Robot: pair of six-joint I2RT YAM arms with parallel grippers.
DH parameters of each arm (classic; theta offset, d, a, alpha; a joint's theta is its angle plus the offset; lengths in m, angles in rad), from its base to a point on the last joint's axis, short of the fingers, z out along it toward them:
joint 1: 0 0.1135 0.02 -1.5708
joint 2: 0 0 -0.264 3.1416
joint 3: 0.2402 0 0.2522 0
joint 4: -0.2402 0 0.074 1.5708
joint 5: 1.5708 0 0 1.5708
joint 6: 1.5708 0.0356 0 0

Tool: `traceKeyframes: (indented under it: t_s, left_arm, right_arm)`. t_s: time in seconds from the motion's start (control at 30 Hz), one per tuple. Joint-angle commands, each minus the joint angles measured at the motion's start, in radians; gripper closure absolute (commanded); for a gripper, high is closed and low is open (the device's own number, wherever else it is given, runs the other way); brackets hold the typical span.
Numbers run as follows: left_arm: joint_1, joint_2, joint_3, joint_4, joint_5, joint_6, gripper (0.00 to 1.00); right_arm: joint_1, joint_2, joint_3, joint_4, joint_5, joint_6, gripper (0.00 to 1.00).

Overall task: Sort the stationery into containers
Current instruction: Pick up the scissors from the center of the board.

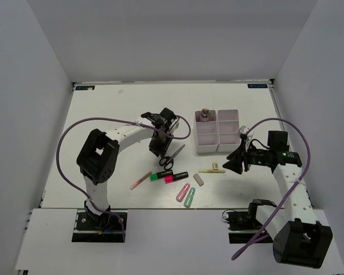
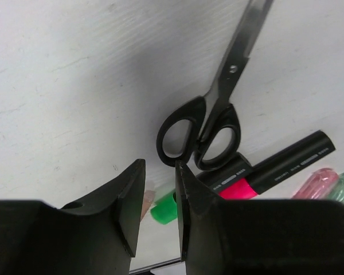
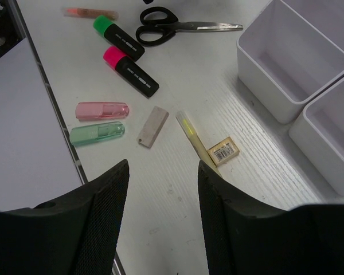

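Note:
The black-handled scissors (image 1: 171, 157) lie left of the white divided containers (image 1: 230, 148). My left gripper (image 1: 158, 151) hovers just left of the scissors' handles (image 2: 199, 136), its jaws a narrow gap apart and empty (image 2: 159, 166). The green-ended highlighter (image 1: 160, 175), the pink-ended highlighter (image 1: 176, 177) and the thin pink pen (image 1: 140, 180) lie below it. The pink capsule (image 1: 183, 192), green capsule (image 1: 190, 197) and grey eraser (image 1: 199, 179) lie nearer the front. My right gripper (image 1: 235, 162) is open and empty (image 3: 163, 166) beside the pale yellow pen (image 3: 195, 137). A pink round piece (image 1: 204, 114) sits in the far left compartment.
A small tan eraser with a barcode (image 3: 223, 150) lies against the yellow pen. The tray walls (image 3: 275, 109) stand beyond my right gripper. White walls enclose the table; a purple cable (image 1: 180, 129) loops by the left wrist.

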Motion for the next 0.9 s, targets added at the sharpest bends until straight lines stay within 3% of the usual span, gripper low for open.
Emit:
traceKeyframes:
  t_s: [0.0, 0.87]
  left_arm:
    - [-0.007, -0.01, 0.061, -0.068, -0.019, 0.033, 0.61]
    - [-0.01, 0.032, -0.011, 0.025, -0.019, 0.011, 0.61]
  right_arm:
    - [-0.008, 0.0, 0.0, 0.008, -0.017, -0.014, 0.45]
    - [-0.023, -0.002, -0.002, -0.009, -0.036, -0.033, 0.45]
